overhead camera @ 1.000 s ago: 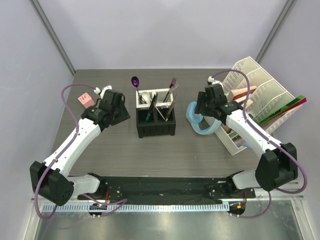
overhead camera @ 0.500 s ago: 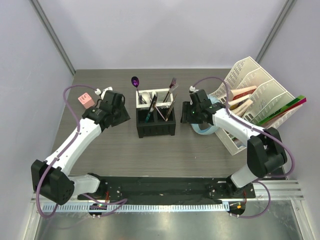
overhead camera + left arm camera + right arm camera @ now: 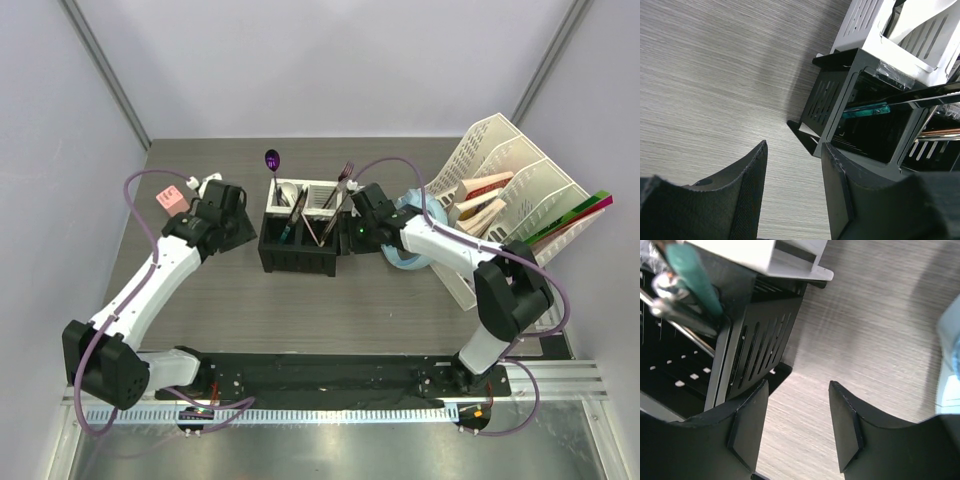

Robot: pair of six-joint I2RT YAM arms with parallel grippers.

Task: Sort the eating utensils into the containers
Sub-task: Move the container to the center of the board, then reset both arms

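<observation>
Only our wrist views show the left gripper [image 3: 794, 192] and right gripper [image 3: 797, 426] spread apart; from above, we see both arms flanking the caddy [image 3: 300, 260].

Both arms [image 3: 150, 285] have white links, black joints, purple cables [image 3: 126, 195].

Pink block [image 3: 172, 199] far left; light blue ring [image 3: 408, 262] beside white slotted rack [image 3: 520, 190] (flat items inside).
</observation>
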